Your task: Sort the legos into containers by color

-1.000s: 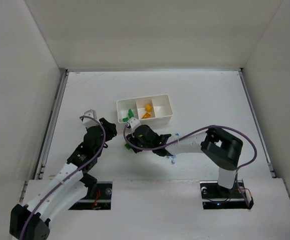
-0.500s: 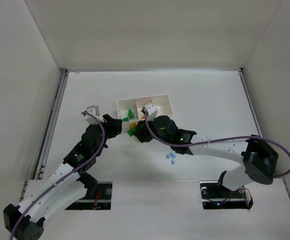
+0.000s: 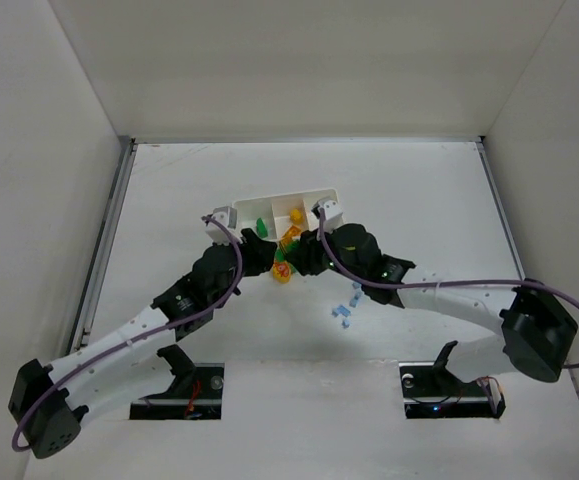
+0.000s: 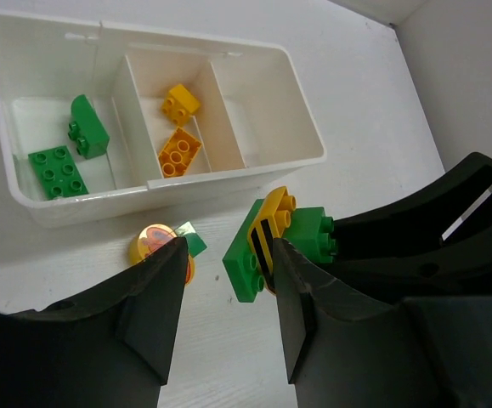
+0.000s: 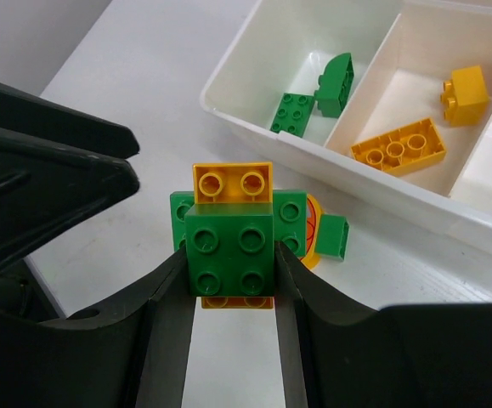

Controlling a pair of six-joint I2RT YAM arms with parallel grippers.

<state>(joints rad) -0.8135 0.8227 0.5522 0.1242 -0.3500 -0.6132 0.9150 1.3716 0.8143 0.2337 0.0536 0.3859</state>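
Within the last second the cluster (image 4: 258, 246) of green and yellow bricks has been lifted from the worktop just below the tray (image 4: 301, 127). The left arm (image 3: 159, 320) has been stretched in to meet it.

The cluster is clamped in the right tool (image 5: 230, 255). The left tool (image 4: 227, 255) is partly open, its fingers short of the cluster with no grip seen. A two-tool pull-apart is judged to be in preparation, so the colours can be binned separately.

Green bricks are held in the tray's left compartment and yellow ones in the middle. Blue bricks (image 3: 347, 305) are left on the worktop (image 3: 419, 190), lower right of centre.

Both arms are extended inward, the right arm (image 3: 449, 295) from lower right, and meet at centre frame.
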